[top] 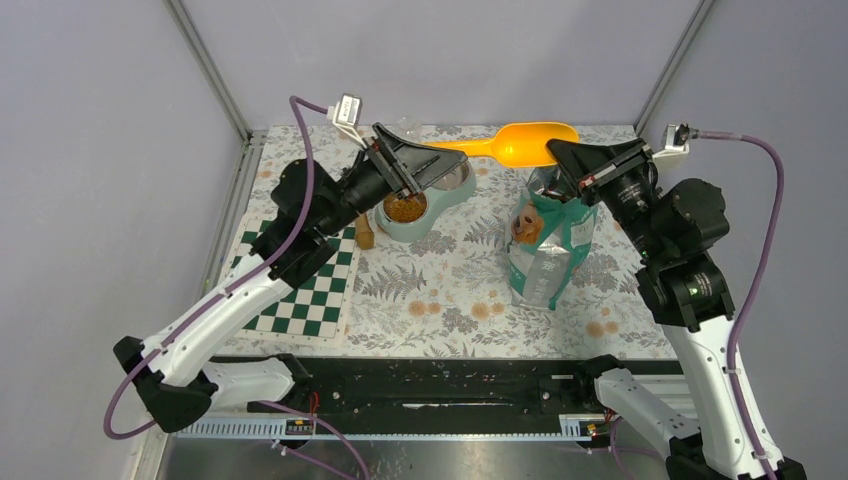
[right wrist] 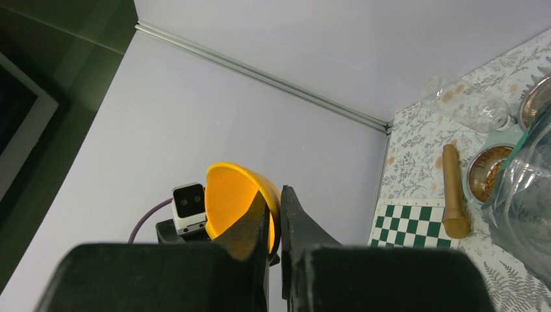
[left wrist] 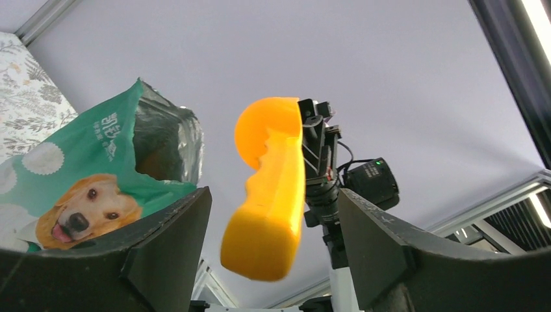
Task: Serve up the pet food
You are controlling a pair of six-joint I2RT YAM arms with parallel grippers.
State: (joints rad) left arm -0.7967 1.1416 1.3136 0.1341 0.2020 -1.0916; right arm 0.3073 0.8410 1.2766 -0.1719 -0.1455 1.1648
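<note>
Pet food, small brown dry kibble, lies in one bowl of the pale teal double feeder on the floral-clothed desk. An open teal-and-silver dog-print bag stands upright, right of the feeder. An orange plastic scoop hangs in the air. The right hand is clamped on the scoop's bowl rim. The left hand is open, with the scoop handle between its fingers and clear of both.
</note>
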